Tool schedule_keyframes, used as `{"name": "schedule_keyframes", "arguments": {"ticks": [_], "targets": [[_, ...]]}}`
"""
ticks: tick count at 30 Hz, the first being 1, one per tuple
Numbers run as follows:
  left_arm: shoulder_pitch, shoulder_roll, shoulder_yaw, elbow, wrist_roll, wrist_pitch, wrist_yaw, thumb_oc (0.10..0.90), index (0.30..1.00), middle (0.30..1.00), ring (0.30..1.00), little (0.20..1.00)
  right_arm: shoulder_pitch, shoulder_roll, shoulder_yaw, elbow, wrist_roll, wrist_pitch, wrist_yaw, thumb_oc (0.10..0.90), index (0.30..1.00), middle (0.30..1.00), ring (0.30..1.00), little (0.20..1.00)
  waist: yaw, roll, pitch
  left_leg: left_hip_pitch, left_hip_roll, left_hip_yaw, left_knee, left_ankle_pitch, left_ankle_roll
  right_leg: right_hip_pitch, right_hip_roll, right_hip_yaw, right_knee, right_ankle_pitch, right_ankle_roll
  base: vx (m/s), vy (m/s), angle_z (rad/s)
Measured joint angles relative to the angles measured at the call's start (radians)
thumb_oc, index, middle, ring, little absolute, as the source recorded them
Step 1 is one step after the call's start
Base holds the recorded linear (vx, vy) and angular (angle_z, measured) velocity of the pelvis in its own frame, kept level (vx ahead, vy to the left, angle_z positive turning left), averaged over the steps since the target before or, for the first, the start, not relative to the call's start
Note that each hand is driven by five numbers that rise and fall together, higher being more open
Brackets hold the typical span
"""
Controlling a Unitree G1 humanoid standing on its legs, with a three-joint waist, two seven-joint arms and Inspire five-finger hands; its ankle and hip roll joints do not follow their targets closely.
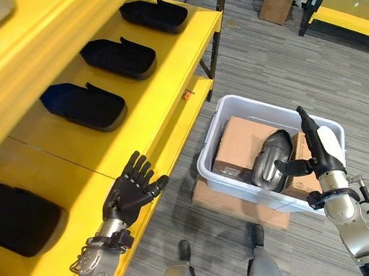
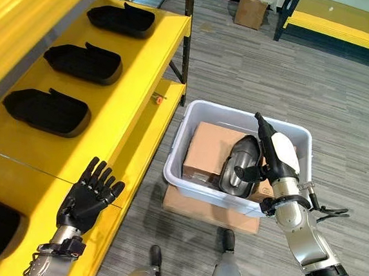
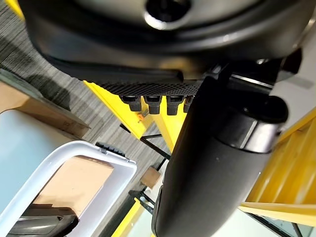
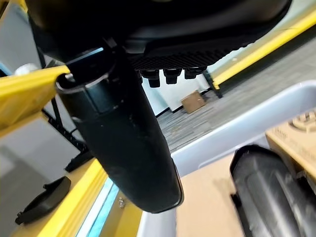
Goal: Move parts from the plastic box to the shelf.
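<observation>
The dark moulded part [image 1: 272, 159] lies in the grey plastic box [image 1: 232, 107], propped on a cardboard carton [image 1: 243, 142], its long axis running from the near wall up toward the far rim. On the left, the left hand [image 1: 132, 191] hovers over the yellow shelf [image 1: 162, 107], fingers spread, holding nothing. The right hand [image 1: 318, 149] stands beside the part, fingers straight, thumb toward it. A shallow one-sided grip could let the smooth part slip back.

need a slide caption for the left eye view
Right hand open beside the dark part in the plastic box; left hand open over the yellow shelf.
</observation>
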Motion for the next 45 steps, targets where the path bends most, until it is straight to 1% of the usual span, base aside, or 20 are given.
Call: {"name": "schedule_keyframes", "arguments": {"ticks": [1, 2, 6, 7, 8, 9, 10, 11, 13, 16, 20, 23, 26, 29, 30, 34, 35, 39, 43, 45], "targets": [[0.013, 0.001, 0.021, -0.006, -0.001, -0.001, 0.010, 0.900, 1.000, 1.000, 1.000, 1.000, -0.035, -0.030, 0.016, 0.000, -0.011, -0.011, 0.023, 0.900, 1.000, 1.000, 1.000, 1.000, 0.021, -0.014, 0.000, 0.005, 0.021, 0.024, 0.001, -0.010, -0.033, 0.002, 0.015, -0.024, -0.021, -0.055, 0.011, 0.04, -0.292, -0.64], [0.018, -0.010, 0.031, -0.006, -0.001, 0.001, 0.011, 0.900, 1.000, 1.000, 1.000, 1.000, -0.073, -0.068, 0.016, 0.000, -0.019, -0.019, 0.048, 0.900, 1.000, 1.000, 1.000, 1.000, 0.012, 0.004, 0.003, -0.005, 0.062, 0.023, 0.007, -0.007, -0.058, 0.002, 0.055, -0.043, -0.031, -0.084, -0.002, 0.03, -0.222, -0.44], [0.042, -0.018, 0.028, -0.024, -0.012, 0.007, -0.001, 0.900, 1.000, 1.000, 1.000, 1.000, -0.086, -0.228, -0.009, 0.000, -0.029, -0.023, 0.107, 0.900, 1.000, 1.000, 1.000, 1.000, -0.024, 0.065, 0.008, 0.027, 0.164, 0.019, -0.024, 0.010, -0.077, 0.003, 0.158, -0.050, 0.018, -0.132, -0.060, 0.02, -0.159, -0.11], [0.041, -0.021, 0.028, -0.024, -0.024, 0.007, -0.006, 0.900, 1.000, 1.000, 1.000, 1.000, -0.082, -0.244, -0.025, 0.000, -0.029, -0.023, 0.112, 0.900, 1.000, 1.000, 1.000, 1.000, -0.029, 0.072, 0.009, 0.030, 0.175, 0.019, -0.026, 0.012, -0.080, 0.003, 0.169, -0.050, 0.026, -0.138, -0.066, 0.02, -0.219, 0.02], [0.039, -0.039, 0.031, -0.022, -0.038, 0.007, -0.025, 0.900, 1.000, 1.000, 1.000, 1.000, -0.068, -0.272, -0.066, -0.007, -0.028, -0.023, 0.119, 0.900, 1.000, 1.000, 1.000, 1.000, -0.049, 0.091, 0.013, 0.029, 0.193, -0.001, -0.033, 0.019, -0.087, 0.002, 0.188, -0.044, 0.052, -0.162, -0.070, 0.02, -0.197, 0.39], [0.017, -0.049, 0.020, -0.015, -0.038, 0.016, -0.046, 0.900, 1.000, 1.000, 1.000, 1.000, -0.017, -0.302, -0.121, -0.032, -0.027, -0.024, 0.125, 0.900, 1.000, 1.000, 1.000, 1.000, -0.071, 0.105, 0.021, 0.028, 0.193, -0.039, -0.040, 0.019, -0.083, -0.001, 0.183, -0.054, 0.104, -0.200, -0.070, 0.01, -0.105, 0.50], [0.017, -0.047, 0.016, -0.013, -0.038, 0.022, -0.058, 0.900, 1.000, 1.000, 1.000, 1.000, -0.008, -0.310, -0.136, -0.032, -0.028, -0.023, 0.127, 0.900, 1.000, 1.000, 1.000, 1.000, -0.082, 0.109, 0.022, 0.030, 0.192, -0.050, -0.044, 0.017, -0.069, -0.012, 0.178, -0.045, 0.151, -0.225, -0.066, 0.02, -0.088, 0.81], [0.015, -0.032, 0.001, -0.013, -0.037, 0.027, -0.079, 0.900, 1.000, 1.000, 1.000, 1.000, 0.013, -0.319, -0.160, -0.037, -0.028, -0.023, 0.136, 0.900, 1.000, 1.000, 1.000, 1.000, -0.112, 0.108, 0.021, 0.028, 0.189, -0.065, -0.053, 0.018, -0.058, -0.039, 0.169, 0.031, 0.241, -0.295, -0.055, -0.02, -0.081, 0.63], [0.013, -0.031, -0.001, -0.017, -0.038, 0.028, -0.107, 0.900, 1.000, 1.000, 1.000, 1.000, 0.015, -0.334, -0.178, -0.065, -0.042, -0.027, 0.164, 0.900, 1.000, 1.000, 1.000, 1.000, -0.120, 0.117, 0.019, 0.021, 0.193, -0.038, -0.075, 0.018, -0.043, -0.101, 0.162, 0.045, 0.319, -0.352, -0.067, -0.09, -0.070, 0.28], [0.007, -0.031, -0.011, -0.013, -0.038, 0.030, -0.106, 0.900, 1.000, 1.000, 1.000, 1.000, -0.012, -0.352, -0.168, -0.090, -0.050, -0.049, 0.212, 0.900, 1.000, 1.000, 1.000, 1.000, -0.127, 0.136, 0.019, -0.010, 0.193, -0.028, -0.067, 0.046, -0.029, -0.172, 0.162, 0.063, 0.371, -0.351, -0.077, -0.08, 0.023, -0.20], [-0.011, -0.032, -0.060, -0.010, -0.039, 0.028, -0.089, 0.900, 1.000, 1.000, 1.000, 1.000, -0.056, -0.375, -0.091, -0.089, -0.134, -0.089, 0.268, 0.900, 1.000, 1.000, 1.000, 1.000, -0.155, 0.149, 0.020, 0.003, 0.192, 0.018, -0.068, 0.072, -0.052, -0.194, 0.162, 0.091, 0.392, -0.350, -0.076, -0.04, -0.010, -0.24], [-0.058, -0.032, -0.079, -0.001, -0.039, 0.019, -0.060, 0.900, 1.000, 1.000, 1.000, 1.000, -0.096, -0.416, -0.053, -0.090, -0.168, -0.164, 0.270, 0.900, 1.000, 1.000, 1.000, 1.000, -0.157, 0.156, 0.025, 0.006, 0.192, 0.046, -0.069, 0.077, -0.063, -0.205, 0.169, 0.117, 0.374, -0.329, -0.073, -0.08, -0.036, -0.27], [-0.085, -0.031, -0.084, 0.002, -0.039, 0.005, -0.058, 0.900, 1.000, 1.000, 1.000, 1.000, -0.144, -0.440, -0.027, -0.092, -0.197, -0.205, 0.265, 0.900, 1.000, 1.000, 1.000, 1.000, -0.158, 0.162, 0.028, -0.010, 0.191, 0.048, -0.070, 0.077, -0.063, -0.226, 0.168, 0.122, 0.371, -0.325, -0.073, -0.08, -0.045, -0.06], [-0.106, -0.030, -0.085, 0.006, -0.040, -0.019, -0.057, 0.900, 1.000, 1.000, 1.000, 1.000, -0.235, -0.462, 0.000, -0.094, -0.225, -0.261, 0.231, 0.900, 1.000, 1.000, 1.000, 1.000, -0.154, 0.173, 0.052, -0.049, 0.190, 0.047, -0.057, 0.078, -0.068, -0.268, 0.166, 0.128, 0.390, -0.330, -0.070, -0.10, -0.038, -0.01], [-0.107, -0.030, -0.088, 0.008, -0.040, -0.024, -0.057, 0.900, 1.000, 1.000, 1.000, 1.000, -0.286, -0.472, 0.016, -0.097, -0.234, -0.278, 0.211, 0.900, 1.000, 1.000, 1.000, 1.000, -0.153, 0.182, 0.076, -0.063, 0.190, 0.045, -0.050, 0.079, -0.068, -0.287, 0.166, 0.129, 0.407, -0.331, -0.071, -0.08, -0.011, -0.01], [-0.106, -0.029, -0.092, 0.012, -0.040, -0.031, -0.065, 0.900, 1.000, 1.000, 1.000, 1.000, -0.370, -0.482, 0.032, -0.097, -0.277, -0.306, 0.169, 0.900, 1.000, 1.000, 1.000, 1.000, -0.134, 0.201, 0.122, -0.111, 0.184, 0.039, -0.037, 0.089, -0.071, -0.354, 0.159, 0.128, 0.469, -0.340, -0.087, -0.07, -0.009, 0.03], [-0.111, -0.026, -0.106, 0.013, -0.040, -0.037, -0.066, 0.900, 1.000, 1.000, 1.000, 1.000, -0.404, -0.511, 0.061, -0.096, -0.286, -0.312, 0.154, 0.900, 1.000, 1.000, 1.000, 1.000, -0.127, 0.210, 0.145, -0.121, 0.182, 0.034, -0.035, 0.090, -0.072, -0.373, 0.155, 0.130, 0.488, -0.346, -0.092, -0.04, -0.013, 0.04], [-0.126, -0.011, -0.128, 0.012, -0.042, -0.043, -0.083, 0.900, 1.000, 1.000, 1.000, 1.000, -0.470, -0.518, 0.124, -0.081, -0.318, -0.328, 0.147, 0.900, 1.000, 1.000, 1.000, 1.000, -0.122, 0.224, 0.161, -0.160, 0.168, 0.021, -0.016, 0.093, -0.077, -0.413, 0.141, 0.129, 0.524, -0.357, -0.094, -0.04, -0.030, 0.07], [-0.155, 0.000, -0.128, 0.012, -0.078, -0.055, -0.086, 0.900, 1.000, 1.000, 1.000, 1.000, -0.513, -0.536, 0.172, -0.080, -0.324, -0.356, 0.145, 0.900, 1.000, 1.000, 1.000, 1.000, -0.115, 0.226, 0.176, -0.196, 0.153, 0.013, 0.018, 0.087, -0.079, -0.455, 0.119, 0.139, 0.568, -0.379, -0.093, -0.04, -0.037, 0.07], [-0.155, 0.003, -0.127, 0.011, -0.080, -0.071, -0.086, 0.900, 1.000, 1.000, 1.000, 1.000, -0.517, -0.541, 0.188, -0.079, -0.341, -0.359, 0.144, 0.900, 1.000, 1.000, 1.000, 1.000, -0.099, 0.228, 0.178, -0.215, 0.149, 0.012, 0.031, 0.086, -0.079, -0.475, 0.118, 0.141, 0.588, -0.381, -0.096, -0.07, -0.065, 0.05]]}}
